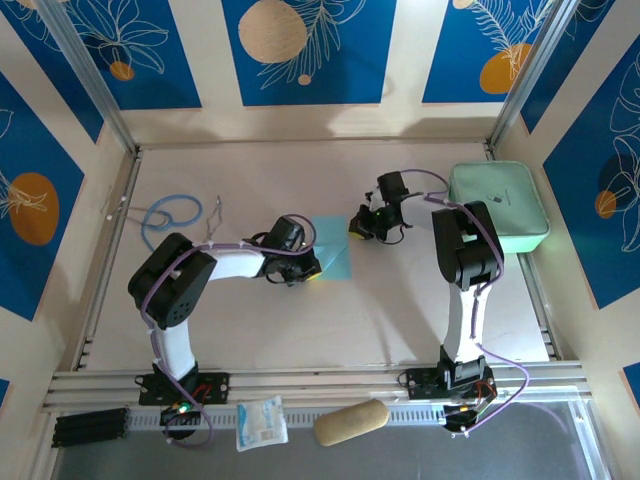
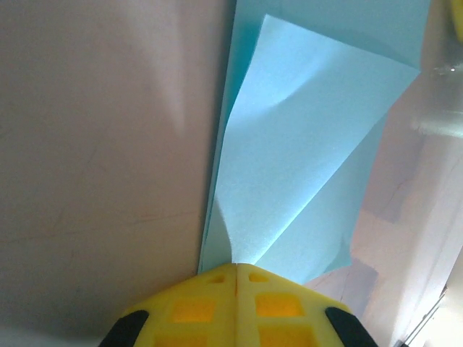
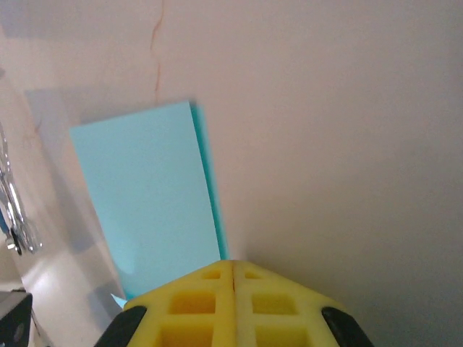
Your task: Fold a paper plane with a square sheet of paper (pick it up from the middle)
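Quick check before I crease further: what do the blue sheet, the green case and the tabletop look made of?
Blue sheet: thin matte paper; it buckles softly and keeps a sharp fold.
Green case: smooth, rounded corners; perhaps plastic or a moulded shell, unclear from above.
Tabletop: pale matte board with faint marks, possibly wood or laminate.

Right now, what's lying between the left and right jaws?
The blue paper, partly folded. The top view shows it spanning the gap, the left jaws pinching one edge and the right jaws shut at the other.
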